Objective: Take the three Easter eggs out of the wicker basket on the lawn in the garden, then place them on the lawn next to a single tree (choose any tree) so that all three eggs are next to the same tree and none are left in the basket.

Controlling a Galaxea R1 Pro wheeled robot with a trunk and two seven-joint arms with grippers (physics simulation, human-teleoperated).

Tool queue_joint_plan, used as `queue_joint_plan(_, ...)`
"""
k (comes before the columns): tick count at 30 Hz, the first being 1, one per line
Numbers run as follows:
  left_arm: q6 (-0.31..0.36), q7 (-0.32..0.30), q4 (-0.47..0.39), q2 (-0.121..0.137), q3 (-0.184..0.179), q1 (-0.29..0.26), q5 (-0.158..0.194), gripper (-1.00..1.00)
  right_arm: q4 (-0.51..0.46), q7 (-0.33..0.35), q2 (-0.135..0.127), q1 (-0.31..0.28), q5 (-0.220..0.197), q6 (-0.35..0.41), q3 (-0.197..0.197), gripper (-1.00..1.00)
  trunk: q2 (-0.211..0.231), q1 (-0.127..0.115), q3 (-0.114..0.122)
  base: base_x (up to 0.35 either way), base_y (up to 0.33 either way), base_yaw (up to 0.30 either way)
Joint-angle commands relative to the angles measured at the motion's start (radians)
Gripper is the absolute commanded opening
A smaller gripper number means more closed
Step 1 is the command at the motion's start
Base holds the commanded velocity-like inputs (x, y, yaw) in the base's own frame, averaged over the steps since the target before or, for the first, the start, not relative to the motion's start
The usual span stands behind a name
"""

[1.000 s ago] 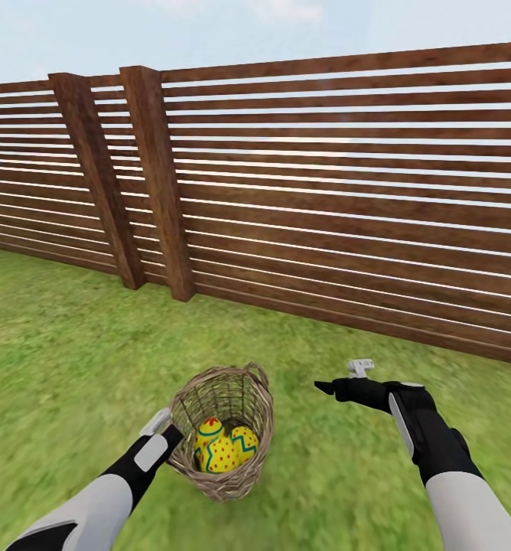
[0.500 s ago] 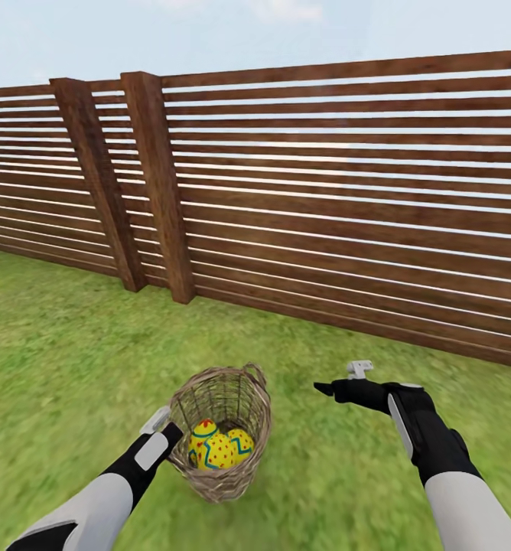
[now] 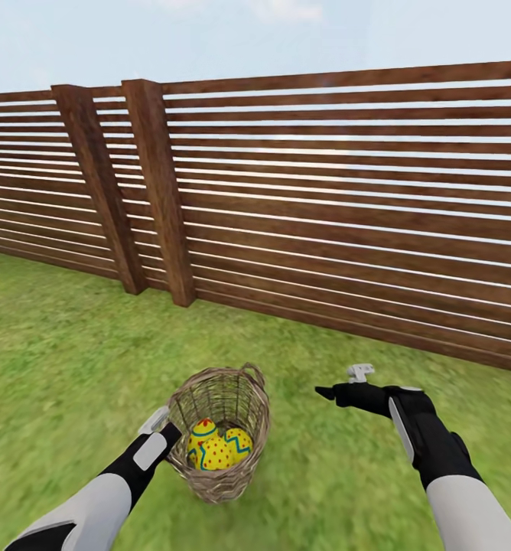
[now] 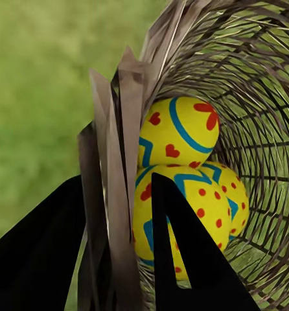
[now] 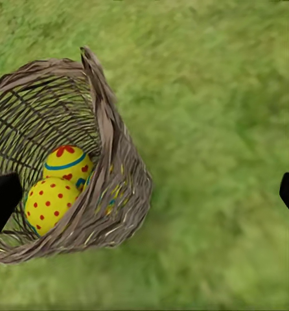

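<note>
Lower left of the head view, the left gripper point(image 3: 166, 428) sits against the near rim of the wicker basket point(image 3: 249, 398). In its wrist view the two dark fingers point(image 4: 183, 253) straddle the basket wall point(image 4: 115, 194), one outside and one inside, pressed up to the weave, so the jaws are clamped on the rim. Just right of that, low centre of the head view, the basket hangs tilted above the lawn point(image 3: 64, 360) with the three Easter eggs point(image 3: 216, 448) bunched together at its bottom: yellow, red dots and hearts, blue zigzags. Behind, across the upper frame, runs the brown slatted fence point(image 3: 347, 199) with two thick posts at the left. Over to the lower right, the right gripper point(image 3: 347, 383) hangs above bare grass, well apart from the basket, its fingertips spread wide at the edges of its wrist view and holding nothing.
</note>
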Motion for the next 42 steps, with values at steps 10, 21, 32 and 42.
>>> queue_joint_plan(10, 0.006, 0.005, 0.001, 0.018, 0.000, 0.000, 0.008, -1.00, 0.044, -0.005, 0.004, 0.005, 0.097, 0.002, -0.003, 1.00, 0.070, -0.039, 0.031, 0.000, 0.000, 0.122)
queue_joint_plan(21, 0.006, 0.003, 0.000, 0.029, 0.000, 0.000, 0.009, -1.00, 0.058, -0.005, 0.005, 0.005, 0.098, 0.002, -0.003, 1.00, 0.147, -0.081, 0.065, 0.000, 0.000, 0.291)
queue_joint_plan(32, 0.006, 0.004, 0.001, 0.031, 0.002, 0.000, 0.009, -1.00, 0.127, -0.089, -0.002, 0.005, 0.111, -0.041, -0.003, 1.00, 0.224, -0.123, 0.099, 0.000, 0.000, 0.291)
queue_joint_plan(42, 0.006, 0.003, 0.002, 0.046, 0.004, 0.000, 0.011, -1.00, 0.823, -0.379, -0.051, 0.017, 0.267, -0.496, -0.001, 1.00, 0.294, -0.161, 0.131, 0.000, 0.000, 0.284)
